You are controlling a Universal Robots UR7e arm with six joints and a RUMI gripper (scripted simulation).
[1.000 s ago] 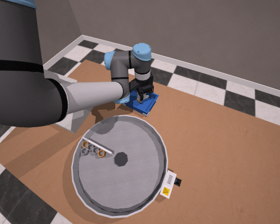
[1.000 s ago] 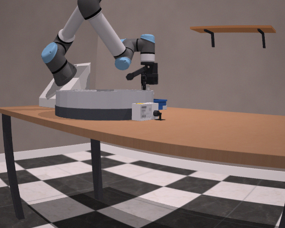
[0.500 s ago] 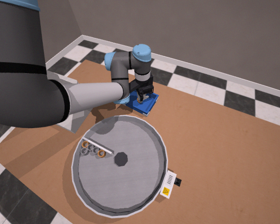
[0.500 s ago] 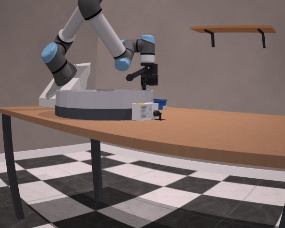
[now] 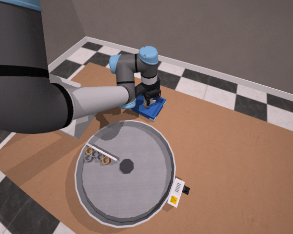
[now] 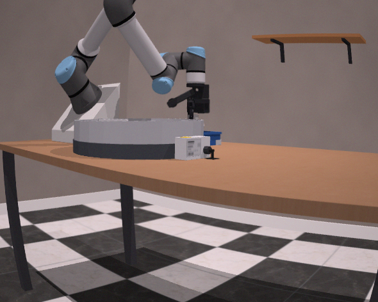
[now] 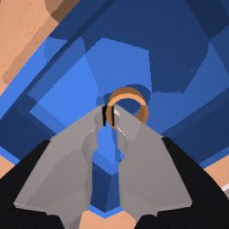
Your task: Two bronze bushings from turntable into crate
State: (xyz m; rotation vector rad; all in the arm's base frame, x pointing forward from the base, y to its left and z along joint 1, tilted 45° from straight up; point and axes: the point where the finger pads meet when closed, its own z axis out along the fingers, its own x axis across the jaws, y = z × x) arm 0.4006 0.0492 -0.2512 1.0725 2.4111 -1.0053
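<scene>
You have the end effector (image 5: 147,105) (image 6: 191,116) (image 7: 109,106) nearly closed, pinching one bronze ring (image 5: 144,104) (image 7: 145,110) by its wall; the blue crate (image 5: 144,114) (image 6: 213,137) (image 7: 59,61) lies beneath it, while two more bronze rings (image 5: 106,163) sit well apart from it, on the turntable (image 5: 146,190) (image 6: 138,131)

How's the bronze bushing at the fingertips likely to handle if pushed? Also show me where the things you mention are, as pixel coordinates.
The bronze bushing (image 5: 144,104) (image 7: 144,111) looks metallic, so probably stiff. The gripper (image 5: 147,105) (image 6: 191,116) (image 7: 109,106) pinches just one side of its ring wall, so a push on the far side might pivot it. If it landed on its round side in the crate (image 5: 146,111) (image 6: 213,138) (image 7: 124,59), it could roll.
</scene>
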